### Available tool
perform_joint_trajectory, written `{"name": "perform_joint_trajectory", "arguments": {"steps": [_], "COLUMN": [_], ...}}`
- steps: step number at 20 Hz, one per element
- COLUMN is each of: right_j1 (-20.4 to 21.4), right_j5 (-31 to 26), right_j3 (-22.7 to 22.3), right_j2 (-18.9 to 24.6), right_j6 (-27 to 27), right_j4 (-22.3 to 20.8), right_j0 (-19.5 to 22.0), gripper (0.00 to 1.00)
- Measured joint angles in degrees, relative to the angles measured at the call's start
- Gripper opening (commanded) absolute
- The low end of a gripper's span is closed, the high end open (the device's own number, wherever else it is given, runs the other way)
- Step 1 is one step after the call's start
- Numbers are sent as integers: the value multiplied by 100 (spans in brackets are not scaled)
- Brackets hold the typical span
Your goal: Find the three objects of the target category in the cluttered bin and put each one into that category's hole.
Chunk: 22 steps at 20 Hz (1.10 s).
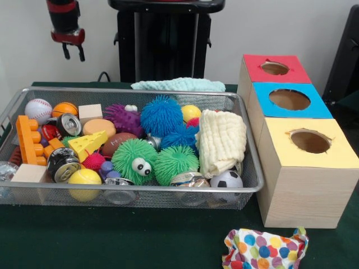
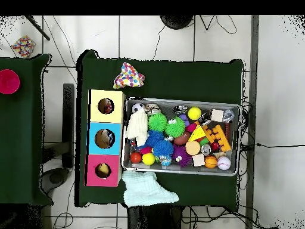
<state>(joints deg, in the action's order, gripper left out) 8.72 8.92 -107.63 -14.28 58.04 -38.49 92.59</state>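
The bin [image 1: 247, 188] is shiny wire mesh. Matt green cloth covers the tabletop [image 1: 112, 241]. The sorting box [image 1: 303, 193] shows pale bare wood, its tops faced in matt coloured paper. The puffer balls [image 1: 161, 116] look soft and spiky, the cans [image 1: 61, 162] glossy metal, the folded cloth [image 1: 223, 141] waffled.

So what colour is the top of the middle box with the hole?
Blue top; the front view shows it best.

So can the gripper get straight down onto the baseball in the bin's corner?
Probably yes. The baseball lies on top of the pile with nothing over it, and the gripper hangs open behind that end of the bin. The mesh wall close beside it may crowd one of the fingers.
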Motion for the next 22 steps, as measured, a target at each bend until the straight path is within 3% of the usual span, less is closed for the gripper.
{"name": "perform_joint_trajectory", "arguments": {"steps": [6,11,17,22], "right_j1": [-502,-547,-223,273], "right_j5": [-1,16,254,569], "right_j3": [390,326,-89,-687], "right_j2": [0,-2,-60,-89], "right_j6": [0,0,2,55], "right_j4": [-82,-82,-58,128], "right_j0": [191,45,-623,-1534], "gripper": [100,100,100,100]}}
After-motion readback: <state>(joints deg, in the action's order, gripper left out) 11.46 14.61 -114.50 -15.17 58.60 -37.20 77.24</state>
